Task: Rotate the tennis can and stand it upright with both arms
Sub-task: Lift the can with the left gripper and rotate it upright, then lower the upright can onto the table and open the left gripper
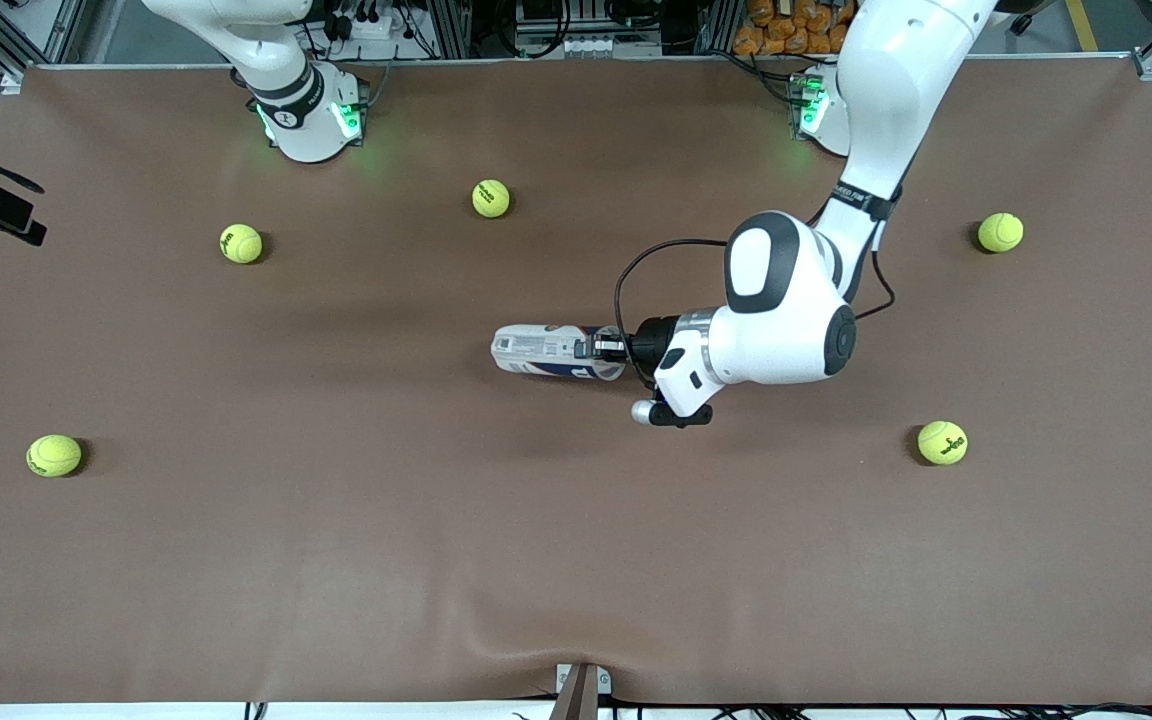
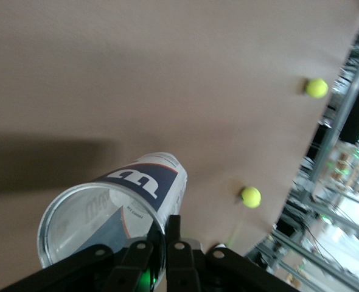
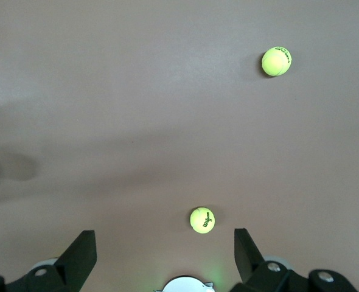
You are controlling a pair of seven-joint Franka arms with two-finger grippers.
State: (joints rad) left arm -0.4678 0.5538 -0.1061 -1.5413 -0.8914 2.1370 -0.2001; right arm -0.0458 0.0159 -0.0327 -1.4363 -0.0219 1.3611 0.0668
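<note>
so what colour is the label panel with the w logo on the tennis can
Dark blue with a white logo on the tennis can; clearest in the left wrist view.

The clear tennis can point(image 2: 121, 204) bears a navy, white-lettered label; yellow-green balls point(image 1: 241, 243) dot brown cloth point(image 1: 336, 560).

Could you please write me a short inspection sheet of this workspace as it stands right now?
Surface: brown mat-covered table, slightly wrinkled at the edge nearest the front camera.
Job's things: clear-walled tennis can with dark-blue W label, held on its side above mid-table, open mouth toward the left arm's end.
Clutter: five yellow-green tennis balls scattered around, e.g..
Grippers: left gripper with fingers shut on the can's rim, one inside, one outside; right gripper open, waiting up above the mat near its base.
Cables: black cable looping at the left wrist.
Surroundings: aluminium frame, wiring and equipment along the robots' edge of the table.
</note>
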